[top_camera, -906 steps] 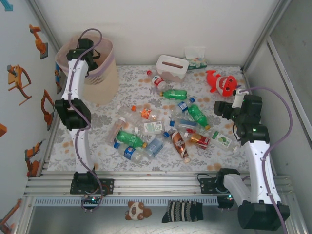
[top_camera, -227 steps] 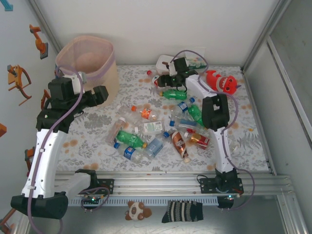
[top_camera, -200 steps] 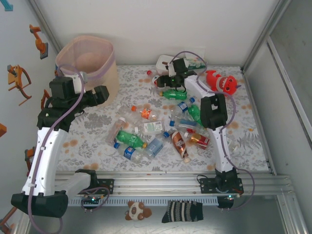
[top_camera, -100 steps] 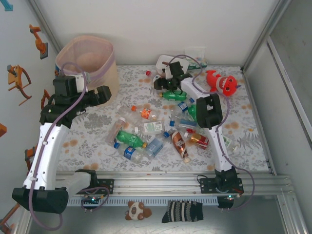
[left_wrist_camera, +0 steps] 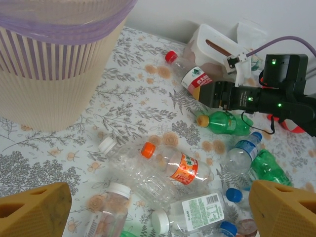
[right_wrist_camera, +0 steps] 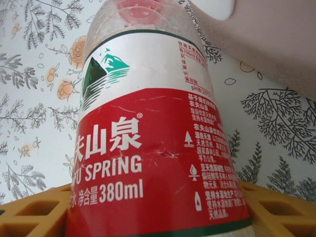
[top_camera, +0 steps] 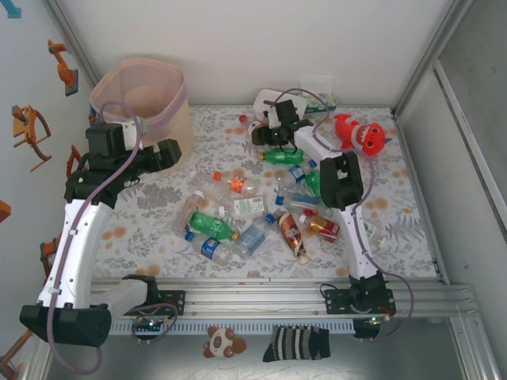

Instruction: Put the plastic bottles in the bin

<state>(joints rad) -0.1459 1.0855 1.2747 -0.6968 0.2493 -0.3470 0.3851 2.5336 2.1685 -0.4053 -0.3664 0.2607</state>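
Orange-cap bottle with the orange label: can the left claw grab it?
Probably yes. The left claw is open, and the orange-cap bottle lies uncovered just ahead of it. A white-cap bottle crowds close beside it, so the claw might bump that one.

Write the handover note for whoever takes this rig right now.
Left end effector: open, empty, near the bin.
Right end effector: jaws either side of the red-label water bottle by the tissue box; a firm grip cannot be confirmed.
Other bottles: scattered across the table, none gripped.
Done: cannot tell what the bin holds.
Left: bin this bottle, then the rest.
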